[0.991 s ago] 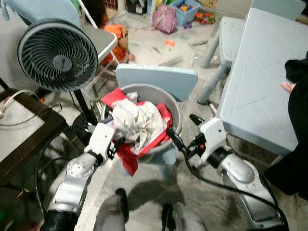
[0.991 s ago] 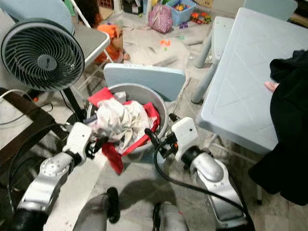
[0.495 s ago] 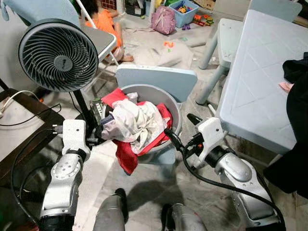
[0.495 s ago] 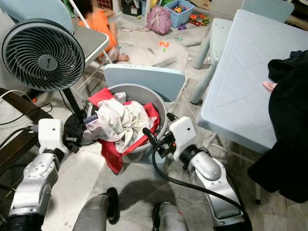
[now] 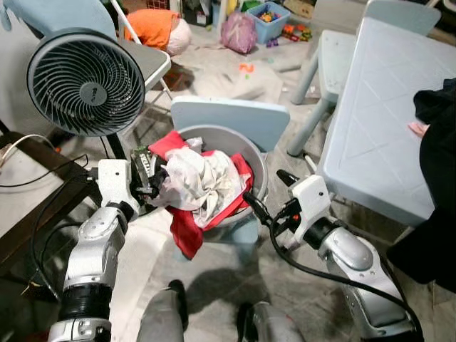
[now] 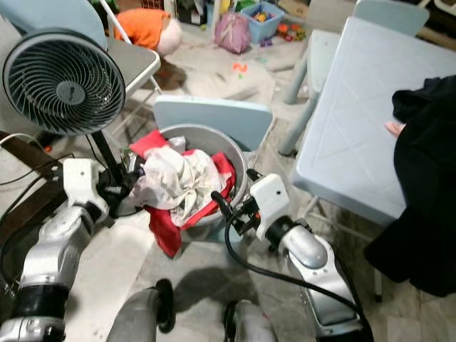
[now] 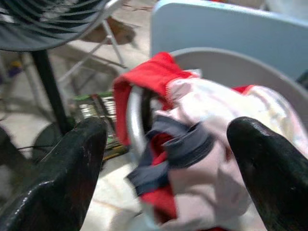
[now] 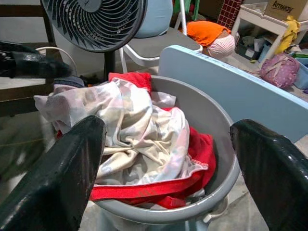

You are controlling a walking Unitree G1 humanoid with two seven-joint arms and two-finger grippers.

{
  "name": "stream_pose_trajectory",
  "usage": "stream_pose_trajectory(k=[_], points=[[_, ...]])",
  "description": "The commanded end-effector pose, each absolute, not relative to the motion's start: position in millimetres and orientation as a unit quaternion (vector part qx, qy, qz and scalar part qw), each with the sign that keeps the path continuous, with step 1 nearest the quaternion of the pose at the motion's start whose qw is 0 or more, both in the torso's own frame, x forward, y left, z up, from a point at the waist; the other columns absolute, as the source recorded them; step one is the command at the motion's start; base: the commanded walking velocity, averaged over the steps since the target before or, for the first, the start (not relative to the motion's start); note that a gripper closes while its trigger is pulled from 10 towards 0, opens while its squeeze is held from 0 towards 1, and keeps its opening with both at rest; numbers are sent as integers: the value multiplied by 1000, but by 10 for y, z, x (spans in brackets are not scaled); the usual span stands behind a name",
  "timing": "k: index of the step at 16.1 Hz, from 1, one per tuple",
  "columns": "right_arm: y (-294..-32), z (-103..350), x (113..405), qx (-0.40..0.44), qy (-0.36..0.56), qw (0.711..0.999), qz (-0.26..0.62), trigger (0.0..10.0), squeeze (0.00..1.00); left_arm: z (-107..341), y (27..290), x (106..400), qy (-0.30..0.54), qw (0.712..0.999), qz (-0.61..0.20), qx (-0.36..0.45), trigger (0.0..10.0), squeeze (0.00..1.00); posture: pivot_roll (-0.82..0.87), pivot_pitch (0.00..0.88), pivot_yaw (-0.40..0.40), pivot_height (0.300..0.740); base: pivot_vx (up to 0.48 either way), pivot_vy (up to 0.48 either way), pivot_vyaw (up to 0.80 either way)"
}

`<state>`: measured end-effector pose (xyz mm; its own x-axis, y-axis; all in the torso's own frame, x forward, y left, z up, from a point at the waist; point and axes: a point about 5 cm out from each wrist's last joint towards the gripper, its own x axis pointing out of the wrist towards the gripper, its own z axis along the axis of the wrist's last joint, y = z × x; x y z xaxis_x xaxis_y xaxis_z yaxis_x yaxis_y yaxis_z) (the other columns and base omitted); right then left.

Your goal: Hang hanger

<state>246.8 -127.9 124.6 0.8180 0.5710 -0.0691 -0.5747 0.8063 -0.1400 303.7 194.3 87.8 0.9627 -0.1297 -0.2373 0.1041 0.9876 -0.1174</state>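
We count one grey laundry basket [image 5: 260, 165], heaped with clothes: one white garment [image 5: 203, 177] on top and one red one [image 5: 187, 231] spilling over the near rim. There is one dark floor fan [image 5: 85, 83] on a stand to our left, one pale blue table [image 5: 381, 135] to our right, and one pale blue panel [image 5: 231, 117] just behind the basket, which may be a chair back. Far back on the floor we make out one purple bag [image 5: 237, 32] and one blue toy bin [image 5: 268, 17]. An orange shape [image 5: 151, 26] lies behind the folding chair [image 5: 146, 60].

Our two arms are both raised toward the basket. The left gripper [image 5: 151, 187] is at the basket's left rim, arm bent at the elbow, its two fingers spread wide on either side of the cloth edge without closing on anything; in the left wrist view the fingers [image 7: 67, 178] frame the red hem and a grey-trimmed fold. The right gripper [image 5: 268, 194] hangs at the basket's right rim, its forearm reaching in from the lower right with a black cable [image 5: 299, 265] looping under it. Its fingers [image 8: 62, 183] are also wide apart and hold nothing.

We cannot pick out a hanger for certain; a thin pale curved bar shows among the clothes in the left wrist view, but we cannot tell what it is. A dark garment [image 5: 436, 185] on the right is cut off by the edge, with a small pink patch beside it too little to identify. What lies deeper in the basket is hidden by the cloth.
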Motion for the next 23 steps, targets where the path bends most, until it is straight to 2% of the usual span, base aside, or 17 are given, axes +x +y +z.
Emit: stream_pose_trajectory(k=[1, 2, 3, 4, 7, 8, 9, 13, 15, 16, 17, 23], points=[[-1310, 1280, 2438, -85, 9, 949, 303, 10000, 0, 803, 1924, 3025, 142, 986, -65, -61, 10000, 0, -88, 165, -88, 740, 0, 0, 0], [-1326, 1282, 2436, -87, 10, 949, 302, 10000, 0, 778, 1916, 3031, 146, 985, -69, -64, 9216, 0, -92, 166, -92, 740, 0, 0, 0], [-1344, 1282, 2436, -89, 12, 949, 301, 10000, 0, 742, 1899, 3042, 150, 982, -75, -84, 1451, 0, -96, 168, -94, 740, 0, 0, 0], [-1341, 1283, 2433, -89, 12, 949, 302, 10000, 0, 723, 1896, 3056, 152, 981, -77, -92, 0, 0, -98, 169, -95, 740, 0, 0, 0], [-1339, 1285, 2427, -91, 13, 948, 304, 10000, 0, 699, 1874, 3078, 155, 979, -81, -103, 0, 0, -103, 170, -97, 740, 0, 0, 0], [-1344, 1285, 2424, -92, 14, 948, 303, 10000, 0, 689, 1875, 3085, 155, 979, -81, -103, 863, 0, -103, 170, -97, 740, 0, 0, 0], [-1348, 1289, 2422, -92, 14, 949, 302, 10000, 0, 689, 1876, 3094, 154, 979, -81, -104, 1294, 0, -107, 171, -98, 740, 0, 0, 0], [-1349, 1291, 2419, -93, 14, 949, 302, 10000, 0, 682, 1841, 3108, 154, 978, -85, -110, 2118, 0, -107, 171, -98, 740, 0, 0, 0], [-1349, 1292, 2418, -93, 14, 949, 302, 10000, 0, 651, 1816, 3089, 155, 977, -85, -118, 1529, 0, -107, 171, -98, 740, 0, 0, 0], [-1349, 1292, 2418, -93, 14, 949, 302, 10000, 0, 638, 1818, 3083, 157, 977, -84, -119, 314, 0, -107, 171, -98, 740, 0, 0, 0], [-1350, 1293, 2424, -94, 15, 948, 302, 10000, 0, 627, 1824, 3089, 158, 977, -82, -121, 0, 0, -108, 170, -98, 740, 0, 0, 0], [-1358, 1292, 2428, -95, 15, 949, 302, 10000, 0, 636, 1759, 3098, 155, 976, -91, -120, 0, 0, -110, 165, -97, 740, 0, 0, 0]])
